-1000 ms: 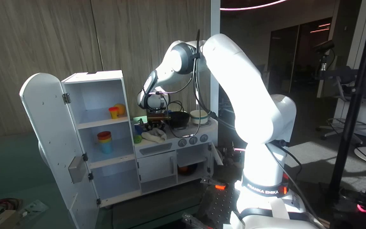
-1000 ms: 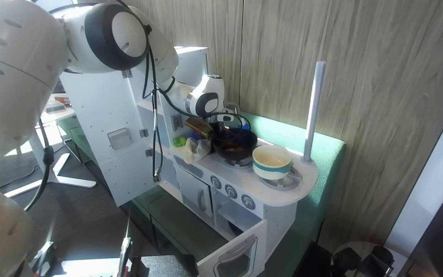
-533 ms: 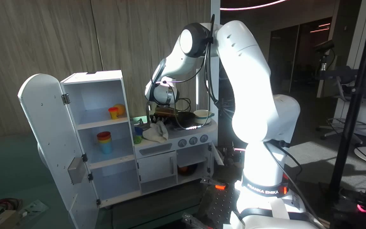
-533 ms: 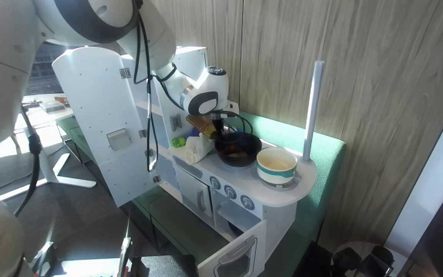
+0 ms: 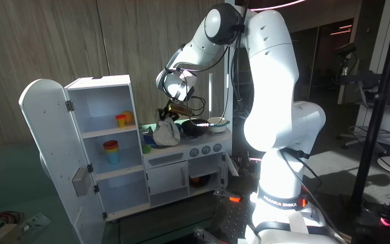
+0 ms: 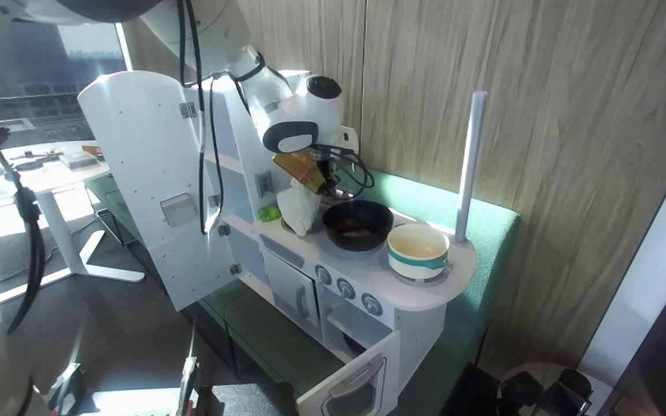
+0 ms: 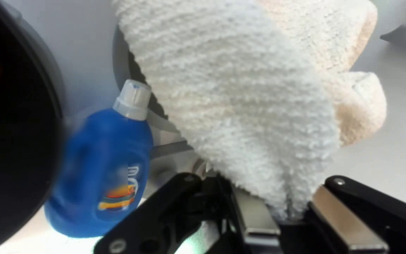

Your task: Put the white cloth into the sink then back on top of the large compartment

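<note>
The robot arm is the biggest thing, and it reaches toward the toy kitchen. Next comes the tall white cabinet, with its rounded-top door wide open. The white counter stands right beside the cabinet. A grey pole sticks up at the back of the counter's rounded end, and a small door on the counter's front hangs open.

The gripper is above the counter, near the cabinet end. Its fingers are close together and pinch the white cloth. The cloth hangs down from them over the sink and hides much of it. I cannot tell if the bottom of the cloth touches anything.

A black pot stands just beside the cloth, so that side is crowded. Past it, near the rounded end, is a cream pot with a blue-green stripe. In the wrist view, a blue bottle with a white cap shows between the black pot and the cloth.

On the cabinet's middle shelf is a stack of cups, red, yellow and light blue. On the top shelf, a round orange thing is just behind a little red and yellow cup. A round green thing sits at the counter's front corner next to the cabinet. Three grey knobs line the counter's front edge.
</note>
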Tool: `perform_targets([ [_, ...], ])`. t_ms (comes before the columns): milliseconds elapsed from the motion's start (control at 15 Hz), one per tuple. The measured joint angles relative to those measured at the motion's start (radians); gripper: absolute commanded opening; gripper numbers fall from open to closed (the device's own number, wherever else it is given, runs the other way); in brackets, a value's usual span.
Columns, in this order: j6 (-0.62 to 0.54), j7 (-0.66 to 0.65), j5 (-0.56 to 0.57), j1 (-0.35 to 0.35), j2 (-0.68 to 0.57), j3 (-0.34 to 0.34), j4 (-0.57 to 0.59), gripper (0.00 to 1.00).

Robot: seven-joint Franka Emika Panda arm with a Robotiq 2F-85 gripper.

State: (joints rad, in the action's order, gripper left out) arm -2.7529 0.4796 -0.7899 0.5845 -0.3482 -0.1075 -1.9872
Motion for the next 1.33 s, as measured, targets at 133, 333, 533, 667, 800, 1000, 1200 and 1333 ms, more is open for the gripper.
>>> perform_targets([
  [133, 0.000, 0.037, -0.037, 0.004, 0.013, -0.014, -0.006, 0.05],
  [333, -0.002, 0.113, -0.127, 0.010, 0.032, -0.036, -0.017, 0.05],
  [533, -0.008, 0.228, -0.289, 0.027, 0.081, -0.065, -0.047, 0.05],
  [667, -0.022, 0.294, -0.419, 0.034, 0.136, -0.078, -0.080, 0.05],
  [800, -0.025, 0.344, -0.536, 0.035, 0.200, -0.079, -0.114, 0.05],
  [1000, -0.044, 0.390, -0.671, 0.032, 0.294, -0.080, -0.157, 0.05],
  [1200, -0.104, 0.396, -0.753, 0.019, 0.381, -0.090, -0.185, 0.05],
  [1333, -0.177, 0.395, -0.796, 0.003, 0.427, -0.108, -0.191, 0.05],
])
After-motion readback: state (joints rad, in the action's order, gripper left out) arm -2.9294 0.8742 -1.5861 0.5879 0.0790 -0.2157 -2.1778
